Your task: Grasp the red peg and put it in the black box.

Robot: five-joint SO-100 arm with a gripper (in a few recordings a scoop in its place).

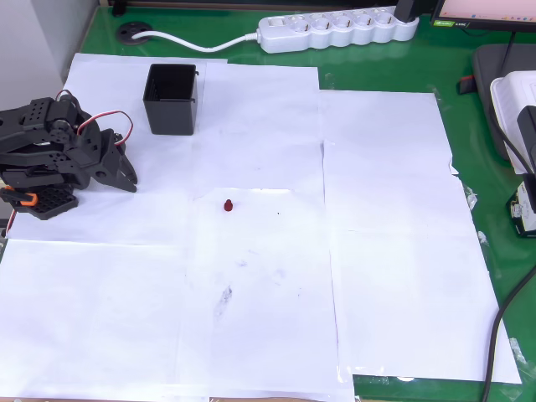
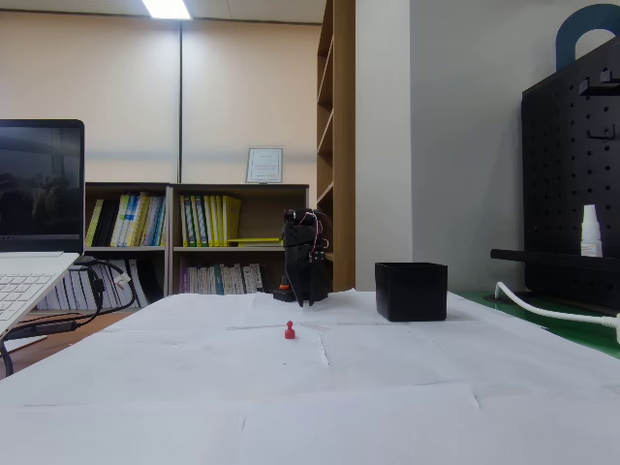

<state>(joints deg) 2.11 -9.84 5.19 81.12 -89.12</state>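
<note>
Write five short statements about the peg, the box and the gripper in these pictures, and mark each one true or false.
1. The red peg lies on the white paper, outside the black box. True.
2. The gripper holds the peg. False: the peg lies apart from it, untouched.
3. The box stands upright with its opening up. True.
4. In the overhead view, the peg lies left of the box. False: it lies to the right and below.
5. A power strip lies on the green table. True.

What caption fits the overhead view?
Black arm folded at left, fingers empty; red peg on white paper, black box beyond.
</note>
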